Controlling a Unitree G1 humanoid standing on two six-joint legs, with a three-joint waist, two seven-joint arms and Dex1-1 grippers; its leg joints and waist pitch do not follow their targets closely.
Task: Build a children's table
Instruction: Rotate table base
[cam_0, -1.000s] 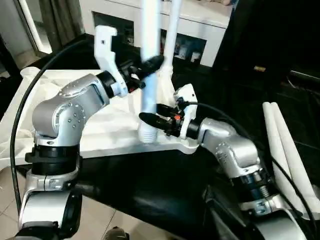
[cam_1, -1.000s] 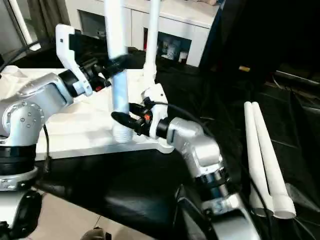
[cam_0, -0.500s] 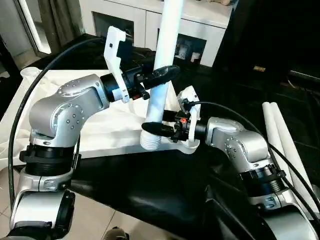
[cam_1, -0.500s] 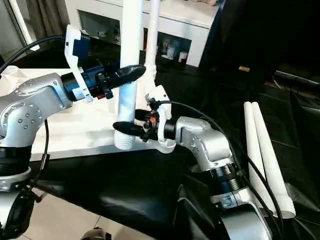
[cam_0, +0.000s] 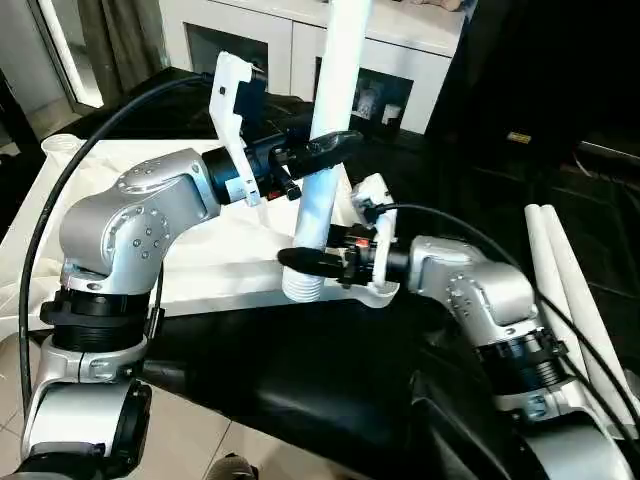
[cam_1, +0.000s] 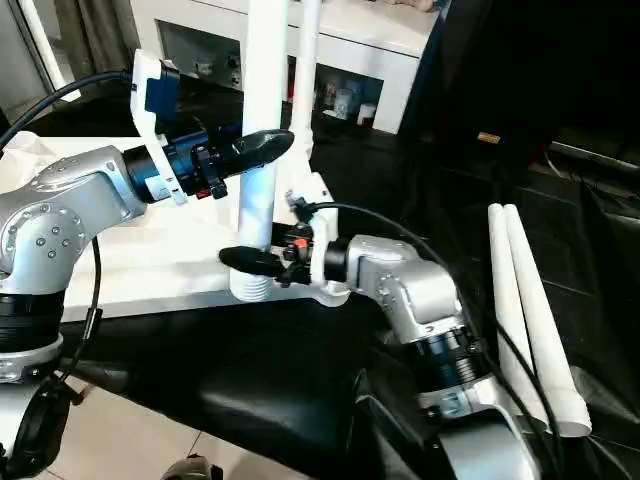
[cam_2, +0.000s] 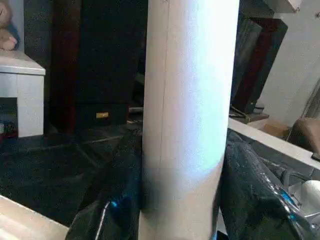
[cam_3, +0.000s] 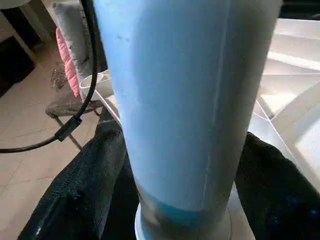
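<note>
In the left eye view, a long white tapered plastic tube leg (cam_0: 325, 160) stands almost upright, leaning a little, and its ribbed lower end is just above the near edge of the white plastic rectangular table top (cam_0: 215, 255), which lies upside down on the black worktop (cam_0: 300, 370). The left gripper (cam_0: 320, 150) holds the leg at the middle, one black finger on each side. The right gripper (cam_0: 315, 263) is lower, near the ribbed end, and its fingers lie around the tube.

In the right eye view, two more white legs (cam_1: 530, 310) lie side by side on the worktop, well apart from both arms. A further leg (cam_1: 305, 70) already stands behind.

In the left wrist view, the leg (cam_2: 185, 120) is between the two fingers (cam_2: 112, 200), and they press on it.

In the right wrist view, the leg (cam_3: 190, 100) is between the spread fingers (cam_3: 85, 195); I cannot tell if they touch it.

I judge the leg as light, stiff and smooth, so it can slip or turn. It is better to hold it low, near the ribbed end, to guide it into a corner socket.
</note>
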